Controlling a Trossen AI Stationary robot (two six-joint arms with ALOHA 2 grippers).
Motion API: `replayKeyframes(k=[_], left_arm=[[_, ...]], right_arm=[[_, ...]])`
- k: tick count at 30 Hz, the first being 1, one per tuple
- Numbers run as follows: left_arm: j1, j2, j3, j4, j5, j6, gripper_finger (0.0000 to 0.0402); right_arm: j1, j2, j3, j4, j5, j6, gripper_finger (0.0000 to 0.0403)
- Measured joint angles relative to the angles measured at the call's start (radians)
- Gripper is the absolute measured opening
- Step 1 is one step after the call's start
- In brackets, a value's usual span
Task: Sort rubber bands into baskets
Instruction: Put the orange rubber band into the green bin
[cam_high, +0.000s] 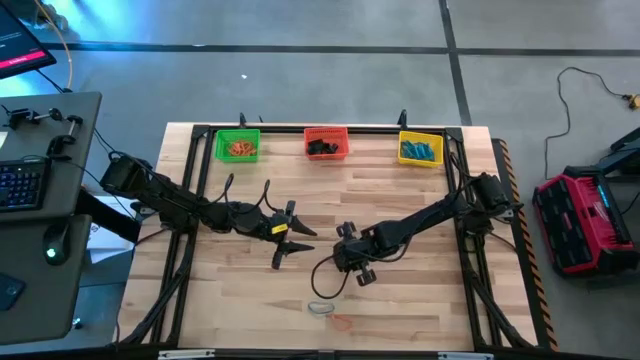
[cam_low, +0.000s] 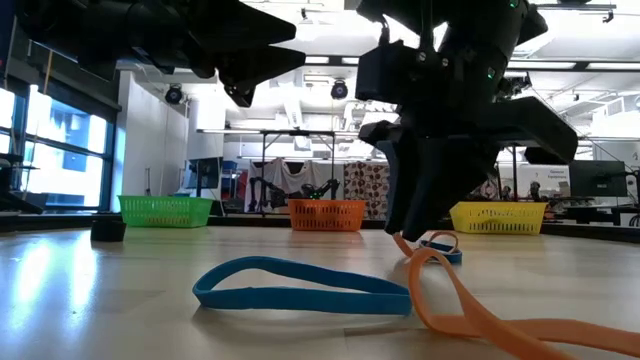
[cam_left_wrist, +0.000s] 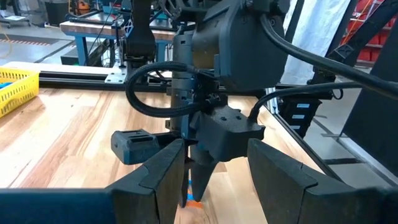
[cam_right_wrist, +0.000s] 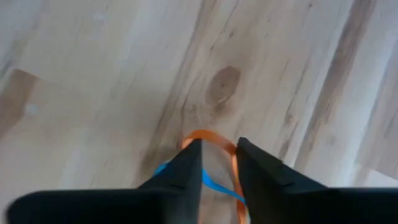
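The right gripper (cam_right_wrist: 217, 163), fingers narrowed but not yet closed, straddles an orange rubber band (cam_right_wrist: 208, 137) lying flat on the desk (cam_right_wrist: 93, 74) directly beneath it.

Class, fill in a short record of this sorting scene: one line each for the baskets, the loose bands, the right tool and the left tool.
baskets: green basket, red basket and yellow basket in a row along the table's far edge, each with bands inside
loose bands: blue band and orange band lying on the wood
right tool: down at the table, fingers either side of the orange loop, partly closed
left tool: open, raised beside it
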Motion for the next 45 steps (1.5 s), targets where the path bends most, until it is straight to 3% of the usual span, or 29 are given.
replayKeyframes(k=[6,18,25,33,37,41,45], left_arm=[[0.000,0.000,0.000,-0.001,0.000,0.000,0.0170],[0.000,0.000,0.000,-0.006,0.000,0.001,0.0170],[0.000,0.000,0.000,-0.032,0.000,0.001,0.0170],[0.000,0.000,0.000,-0.032,0.000,0.001,0.0170],[0.000,0.000,0.000,-0.044,0.000,0.001,0.0170],[0.000,0.000,0.000,-0.046,0.000,0.001,0.0170],[0.000,0.000,0.000,-0.047,0.000,0.001,0.0170]], right_arm=[[-0.020,0.000,0.000,0.000,-0.055,-0.004,0.0008],[-0.019,-0.053,0.071,-0.053,0.022,0.053,0.0001],[-0.015,-0.070,0.068,-0.141,0.022,0.098,0.0014],[0.012,-0.007,0.067,-0.120,0.019,0.035,0.0107],[0.015,0.021,0.067,-0.107,0.023,-0.002,0.0134],[0.014,0.052,0.067,-0.077,0.036,-0.029,0.0134],[0.014,0.063,0.067,-0.057,0.048,-0.049,0.0100]])
